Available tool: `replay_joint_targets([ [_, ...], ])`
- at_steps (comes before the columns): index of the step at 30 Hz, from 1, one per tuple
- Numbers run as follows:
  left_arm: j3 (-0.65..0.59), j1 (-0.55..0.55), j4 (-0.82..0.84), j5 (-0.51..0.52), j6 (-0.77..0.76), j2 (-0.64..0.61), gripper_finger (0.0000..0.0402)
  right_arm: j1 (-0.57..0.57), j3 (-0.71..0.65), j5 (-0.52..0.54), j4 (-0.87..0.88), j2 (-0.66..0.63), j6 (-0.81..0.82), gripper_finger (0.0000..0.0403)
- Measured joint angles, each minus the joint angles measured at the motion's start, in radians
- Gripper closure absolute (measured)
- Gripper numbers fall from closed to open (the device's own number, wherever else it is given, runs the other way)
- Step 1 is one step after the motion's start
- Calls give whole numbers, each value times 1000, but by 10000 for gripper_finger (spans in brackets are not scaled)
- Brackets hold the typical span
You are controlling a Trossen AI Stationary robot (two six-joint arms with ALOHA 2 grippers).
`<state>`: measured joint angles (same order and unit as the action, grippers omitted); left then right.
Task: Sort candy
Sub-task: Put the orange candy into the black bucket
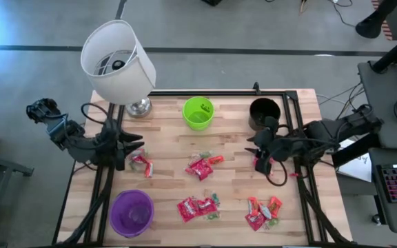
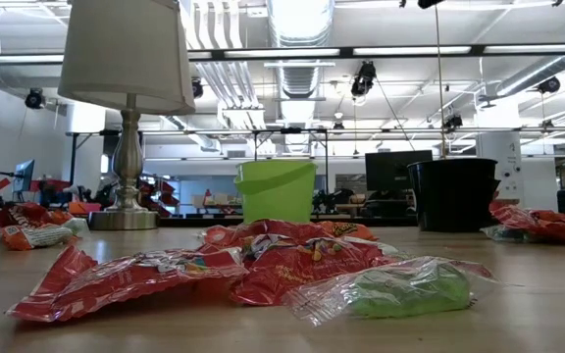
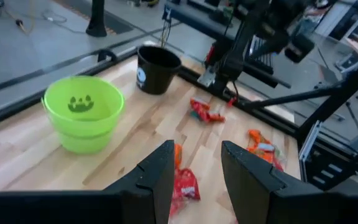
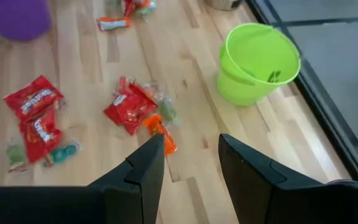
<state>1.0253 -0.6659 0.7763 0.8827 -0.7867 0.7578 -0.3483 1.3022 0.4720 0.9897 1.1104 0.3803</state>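
Here, with candy (image 1: 200,167) unsorted near 3 cups, the left gripper (image 1: 138,143) and right gripper (image 1: 251,143) hover open and empty, a first grasp apparently next.

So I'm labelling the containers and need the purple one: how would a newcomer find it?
Start at the white lamp at the table's far left corner, then come straight down that left side to the near edge. The purple cup stands there, left of a cluster of red candy packets. The green cup and black cup both stand along the far edge instead.
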Motion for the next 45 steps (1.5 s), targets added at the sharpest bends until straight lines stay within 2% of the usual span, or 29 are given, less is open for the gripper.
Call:
replay_joint_targets([
  [12,153,0,12,0,253,-3,287,21,0,9,-2,55,36,256],
  [15,187,0,61,-2,256,-3,287,27,3,21,0,80,81,250],
  [19,211,0,108,-10,251,-3,287,49,13,-51,3,121,82,231],
  [25,218,0,129,-10,251,-13,287,54,45,-61,55,172,99,202],
  [33,197,0,191,-61,246,-16,287,52,22,-145,418,187,400,197],
  [40,196,0,216,-103,253,-13,287,41,-63,-282,433,179,531,197],
  [45,196,0,247,-133,254,-18,287,41,-173,-334,381,178,638,197],
])
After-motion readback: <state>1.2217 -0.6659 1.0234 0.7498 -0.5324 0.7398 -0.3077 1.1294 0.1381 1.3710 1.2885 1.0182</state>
